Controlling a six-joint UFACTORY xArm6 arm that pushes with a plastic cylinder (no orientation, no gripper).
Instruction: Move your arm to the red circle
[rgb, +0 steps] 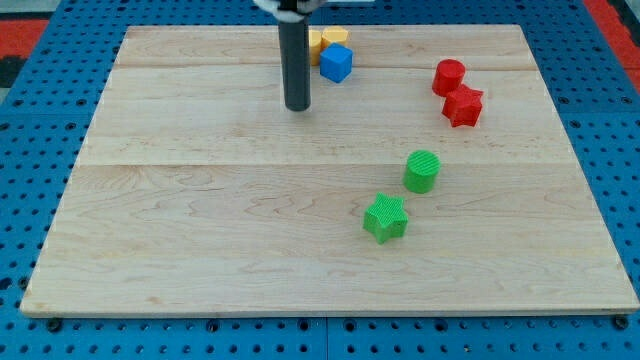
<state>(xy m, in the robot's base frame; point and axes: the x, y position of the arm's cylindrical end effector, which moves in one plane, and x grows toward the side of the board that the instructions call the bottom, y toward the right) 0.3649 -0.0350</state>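
Observation:
The red circle block (449, 77) sits on the wooden board at the view's upper right, touching a red star block (463, 106) just below it. My tip (297, 106) rests on the board left of centre near the top, well to the left of the red circle. A blue cube (337, 63) lies just right of the rod, above the tip. Yellow blocks (325, 41) sit behind the blue cube, partly hidden by the rod.
A green circle block (422, 171) and a green star block (385, 218) lie right of centre, below the red blocks. The wooden board (200, 230) sits on a blue perforated table, with red mat at the top corners.

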